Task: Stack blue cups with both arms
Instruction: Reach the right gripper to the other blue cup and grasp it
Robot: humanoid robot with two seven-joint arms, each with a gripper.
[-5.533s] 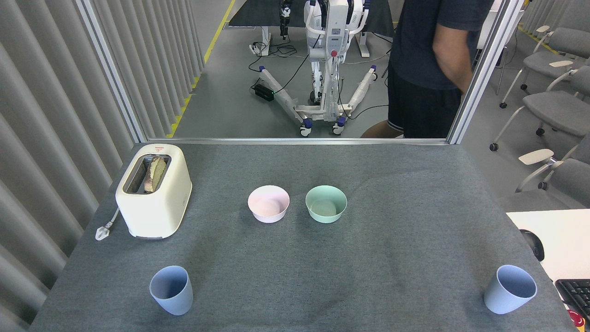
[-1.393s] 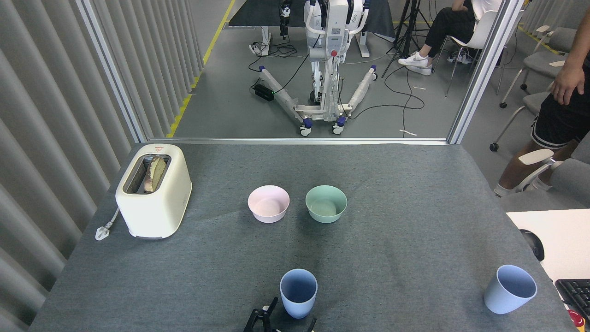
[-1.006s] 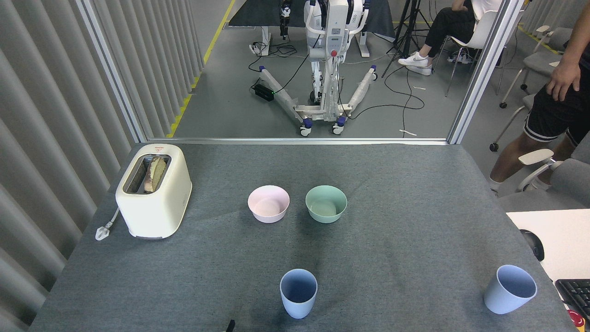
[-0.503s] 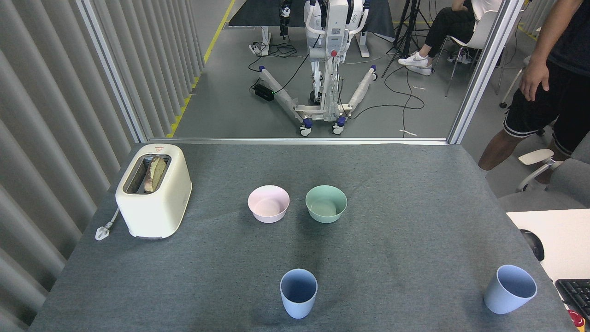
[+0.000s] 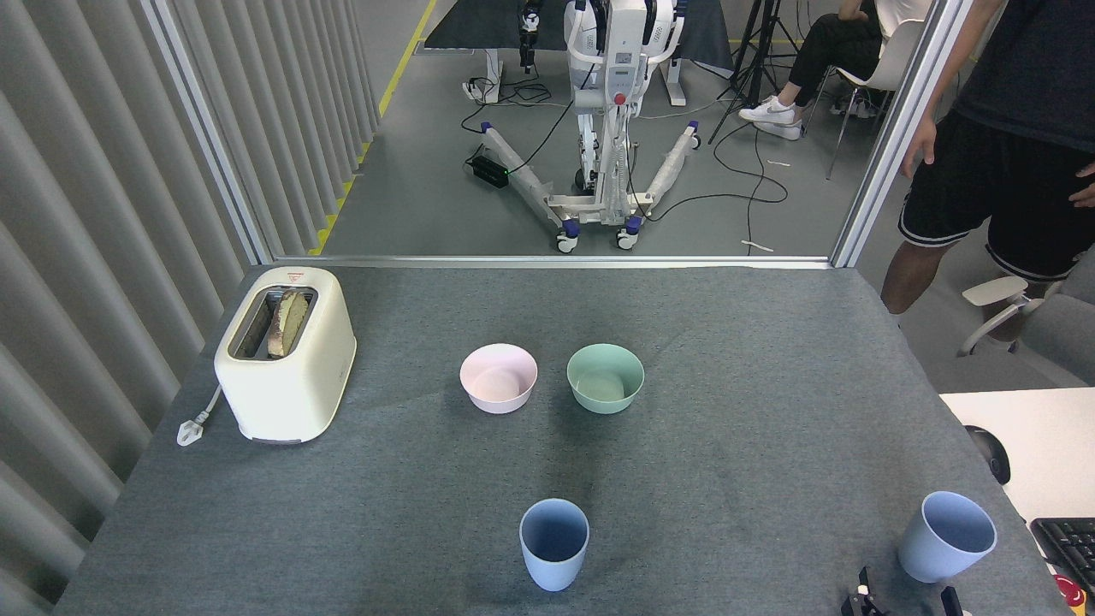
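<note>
Blue cup (image 5: pixel 946 536) standing upright just beyond and above right gripper (image 5: pixel 905 601), jaws' state showing unclear.

Single head view, set high at the near edge of the worktop (image 5: pixel 770 359), facing forward and down across its grey cloth. Close enough that only the fingertips of the right hand (image 5: pixel 905 599) break the bottom edge, low at right. Just beyond that hand, a blue cup (image 5: pixel 945 536); well to its left, a second blue cup (image 5: pixel 554 543). Far ahead of the hand, past the worktop's back edge, open floor and a standing person (image 5: pixel 1001 145) at upper right. No second view sharing the scene.
</note>
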